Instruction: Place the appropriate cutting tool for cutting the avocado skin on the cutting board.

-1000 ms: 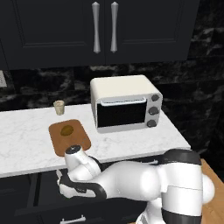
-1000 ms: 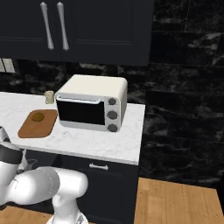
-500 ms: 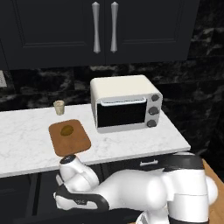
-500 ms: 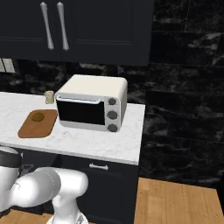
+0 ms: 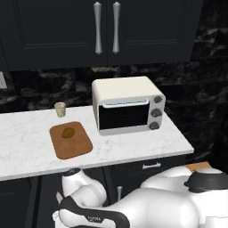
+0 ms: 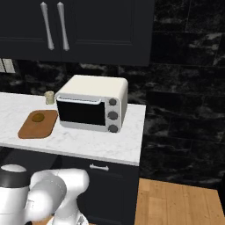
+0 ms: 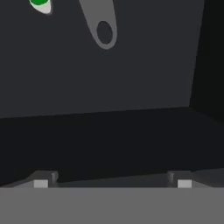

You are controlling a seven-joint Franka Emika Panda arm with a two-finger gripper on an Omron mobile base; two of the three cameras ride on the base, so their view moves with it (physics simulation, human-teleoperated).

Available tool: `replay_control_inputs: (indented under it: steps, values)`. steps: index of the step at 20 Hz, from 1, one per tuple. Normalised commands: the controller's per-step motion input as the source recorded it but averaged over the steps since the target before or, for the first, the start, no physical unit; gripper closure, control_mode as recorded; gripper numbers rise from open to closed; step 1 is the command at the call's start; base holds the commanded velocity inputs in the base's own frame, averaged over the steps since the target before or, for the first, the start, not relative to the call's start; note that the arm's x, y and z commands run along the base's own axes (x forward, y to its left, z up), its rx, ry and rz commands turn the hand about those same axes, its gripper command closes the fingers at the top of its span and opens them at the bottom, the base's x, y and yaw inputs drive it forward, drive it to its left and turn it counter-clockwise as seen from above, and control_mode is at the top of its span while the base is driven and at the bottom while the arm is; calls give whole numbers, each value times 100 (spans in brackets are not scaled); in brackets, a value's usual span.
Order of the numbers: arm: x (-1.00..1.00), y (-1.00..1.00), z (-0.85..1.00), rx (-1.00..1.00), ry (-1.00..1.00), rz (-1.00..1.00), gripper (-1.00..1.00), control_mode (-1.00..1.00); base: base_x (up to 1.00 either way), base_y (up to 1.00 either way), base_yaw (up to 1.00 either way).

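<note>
Over the last second the arm has dropped below the worktop (image 5: 133, 151) into a dark drawer, jaws wide apart and empty, bringing the knife (image 7: 40, 5) and peeler (image 7: 101, 27) into sight ahead, while the board (image 5: 70, 140) carries just the avocado (image 5: 67, 132).

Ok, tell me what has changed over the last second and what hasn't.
The arm has sunk from counter-edge height to below the counter, in front of the lower cabinets. The gripper stays open and empty, taking hold of nothing. The avocado on the cutting board, the cup and the toaster oven stayed put.
</note>
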Motion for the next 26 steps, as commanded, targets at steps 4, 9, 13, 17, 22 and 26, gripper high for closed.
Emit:
replay_control_inputs:
  steps: [4, 9, 13, 17, 22, 26]
  values:
    - [89, 37, 0, 0, 0, 0, -100, -100, 0, 0, 0]
    - [69, 68, 0, -5, -2, 0, -100, -100, 0, 0, 0]
    - [-79, 37, -15, -4, 20, 0, -100, -100, 0, 0, 0]
    - [-98, 21, -5, 0, 13, 0, -100, -100, 0, 0, 0]
    - [18, 28, 60, 0, -22, 1, -100, -100, 0, 0, 0]
    - [30, 25, 55, -3, -22, 0, -100, -100, 0, 0, 0]
